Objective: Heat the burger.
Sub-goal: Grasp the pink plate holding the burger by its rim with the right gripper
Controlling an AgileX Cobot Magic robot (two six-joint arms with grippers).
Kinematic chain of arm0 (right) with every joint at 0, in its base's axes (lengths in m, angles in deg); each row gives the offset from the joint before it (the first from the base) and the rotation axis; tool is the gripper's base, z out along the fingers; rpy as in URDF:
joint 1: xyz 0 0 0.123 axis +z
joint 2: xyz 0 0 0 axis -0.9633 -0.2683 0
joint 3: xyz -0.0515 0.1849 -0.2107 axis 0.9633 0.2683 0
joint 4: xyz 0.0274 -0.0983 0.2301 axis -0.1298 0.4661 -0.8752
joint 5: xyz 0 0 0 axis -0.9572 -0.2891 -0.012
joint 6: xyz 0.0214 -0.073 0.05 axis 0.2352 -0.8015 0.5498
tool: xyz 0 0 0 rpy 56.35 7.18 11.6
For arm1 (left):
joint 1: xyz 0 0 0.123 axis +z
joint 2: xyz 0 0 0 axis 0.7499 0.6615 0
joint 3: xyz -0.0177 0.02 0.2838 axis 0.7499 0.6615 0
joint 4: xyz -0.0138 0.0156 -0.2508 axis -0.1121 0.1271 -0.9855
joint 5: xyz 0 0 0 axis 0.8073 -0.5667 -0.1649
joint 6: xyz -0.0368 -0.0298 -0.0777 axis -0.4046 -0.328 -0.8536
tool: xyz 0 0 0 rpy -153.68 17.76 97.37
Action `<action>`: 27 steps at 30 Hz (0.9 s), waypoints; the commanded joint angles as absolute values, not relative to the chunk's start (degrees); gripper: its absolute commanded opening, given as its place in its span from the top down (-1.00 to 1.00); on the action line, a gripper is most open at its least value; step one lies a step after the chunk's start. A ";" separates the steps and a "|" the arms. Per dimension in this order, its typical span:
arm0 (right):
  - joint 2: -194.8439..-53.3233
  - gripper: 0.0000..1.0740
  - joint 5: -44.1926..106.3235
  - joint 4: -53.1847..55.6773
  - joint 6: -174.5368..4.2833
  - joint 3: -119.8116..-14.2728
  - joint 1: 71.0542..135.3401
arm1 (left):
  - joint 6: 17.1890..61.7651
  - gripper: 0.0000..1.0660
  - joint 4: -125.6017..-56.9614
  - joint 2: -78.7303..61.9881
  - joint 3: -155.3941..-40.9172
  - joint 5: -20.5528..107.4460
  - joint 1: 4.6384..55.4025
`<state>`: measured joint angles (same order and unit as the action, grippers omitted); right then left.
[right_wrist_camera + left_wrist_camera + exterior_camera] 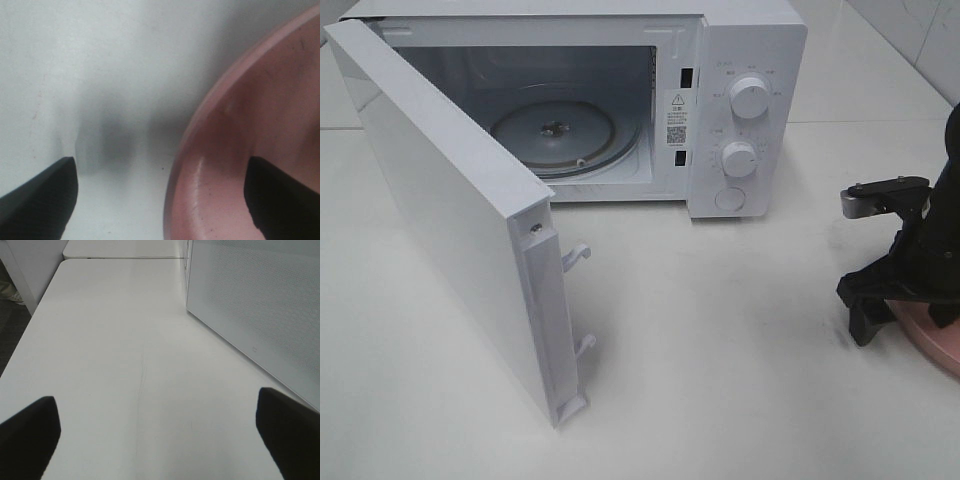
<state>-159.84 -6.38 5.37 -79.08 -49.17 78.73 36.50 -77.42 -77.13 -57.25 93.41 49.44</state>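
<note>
A white microwave (745, 60) stands at the far side of the white table (720, 370), with its door (440, 200) swung wide towards the near left. Two white latch hooks (578, 256) jut from the door's free edge. Inside the cavity the round glass turntable (555, 135) lies bare. The control panel on the right carries an upper knob (750, 98), a lower knob (738, 158) and a round button (730, 198) beneath them. At the right edge of the scene the right gripper (905, 315) points down at the near-left rim of a pink plate (932, 340). In its wrist view the right gripper (160, 200) is spread wide and grips nothing, with one finger (40, 200) over bare table and the other (282, 195) over the plate (260, 100), so the jaws straddle the rim. The view is too blurred to tell whether either finger touches it. The left gripper (160, 435) is out of the high view; its wrist camera shows the jaws fully apart and empty above bare table, and the dotted white panel (260, 300) beside it is probably the outer face of the door. The burger shows in none of the three views, so I cannot tell where it sits; only a small part of the plate is in view.
</note>
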 commanded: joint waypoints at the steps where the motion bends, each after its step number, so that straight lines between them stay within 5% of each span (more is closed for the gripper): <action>1: -160.41 -0.58 -6.09 5.26 -78.97 -49.22 78.39 | 36.44 -0.92 -77.42 -78.04 -57.53 93.64 49.56; 10: -161.10 -0.28 -5.98 5.31 -78.74 -49.22 78.39 | 36.44 -0.92 -77.42 -78.04 -57.53 93.64 49.56; 21: -162.01 0.69 -6.15 5.37 -77.65 -48.02 78.39 | 36.44 -0.92 -77.42 -78.04 -57.53 93.64 49.56; 23: -162.07 1.00 -6.55 5.37 -77.94 -48.02 78.45 | 36.44 -0.92 -77.42 -78.04 -57.53 93.64 49.56; 27: -162.07 1.00 -7.01 5.43 -77.94 -48.02 78.45 | 36.44 -0.92 -77.42 -78.04 -57.53 93.64 49.56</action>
